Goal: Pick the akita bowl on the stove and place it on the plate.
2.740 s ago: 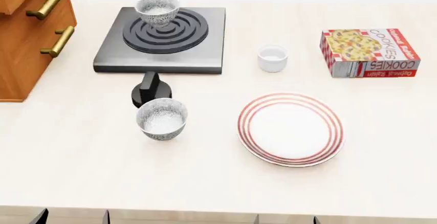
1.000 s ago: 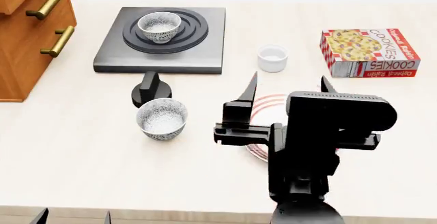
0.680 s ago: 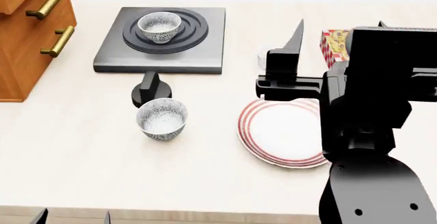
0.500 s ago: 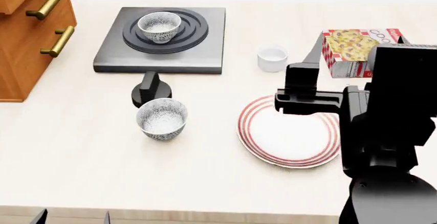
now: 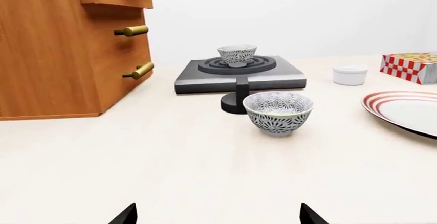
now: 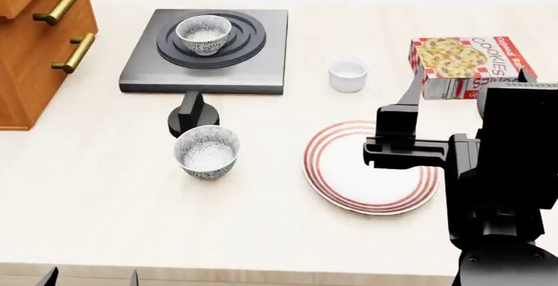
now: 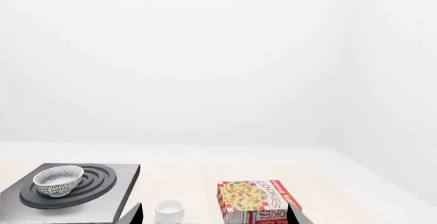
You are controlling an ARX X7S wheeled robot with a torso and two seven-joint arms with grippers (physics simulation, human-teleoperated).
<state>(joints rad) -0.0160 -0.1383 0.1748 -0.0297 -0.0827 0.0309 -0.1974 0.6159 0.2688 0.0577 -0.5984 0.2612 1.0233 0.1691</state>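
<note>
The akita bowl (image 6: 203,34) sits on the stove (image 6: 208,49) burner, untouched. Approach step: the right gripper (image 6: 466,93), jaws spread and empty, hovers above the plate (image 6: 325,172), well apart from the stove. Next, reach across to the bowl's rim.

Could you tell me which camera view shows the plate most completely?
The head view: the plate appears nearly whole, only partly covered by the right hand. The left wrist view catches just part of it at the frame's edge; the right wrist view misses it.

Two speckled bowls: the akita bowl (image 6: 203,34) and its twin (image 6: 206,151). One stove (image 6: 148,64), one plate (image 6: 340,185), one white cup (image 6: 348,75), one cookie box (image 6: 471,61), one wooden cabinet (image 6: 35,44).
</note>
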